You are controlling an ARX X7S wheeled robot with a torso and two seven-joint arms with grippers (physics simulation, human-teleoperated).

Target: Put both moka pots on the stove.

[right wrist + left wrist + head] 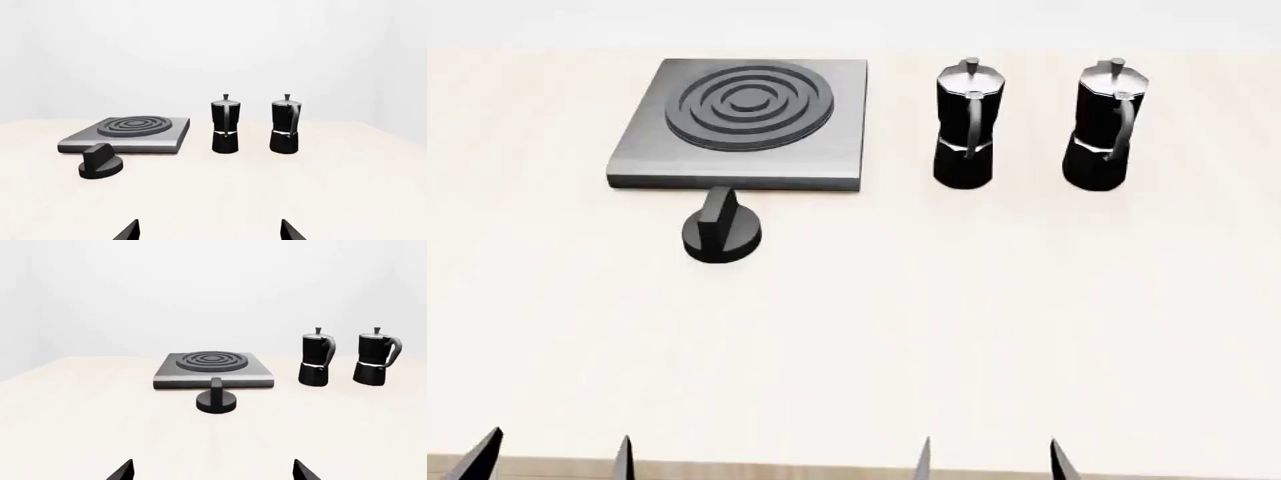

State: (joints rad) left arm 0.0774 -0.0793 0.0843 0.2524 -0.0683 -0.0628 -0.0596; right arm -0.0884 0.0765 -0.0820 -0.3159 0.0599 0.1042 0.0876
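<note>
Two black moka pots stand upright side by side at the table's far right, one [966, 125] nearer the stove and the other [1108, 127] further right. They also show as a pot [315, 360] and a pot [375, 359] in the left wrist view, and as a pot [225, 123] and a pot [285, 124] in the right wrist view. The stove [827, 150] [257, 374] [170, 137] lies flat at the far left, its burner bare. My left gripper [557, 458] [212, 471] and right gripper [988, 458] [209, 231] hang open near the table's front edge, far from the pots, holding nothing.
A squat black dial knob [721, 232] [215, 399] [100, 162] sits on the table just in front of the stove. The pale wooden table [961, 330] stretches between my grippers and the objects; its front edge shows at the bottom of the head view.
</note>
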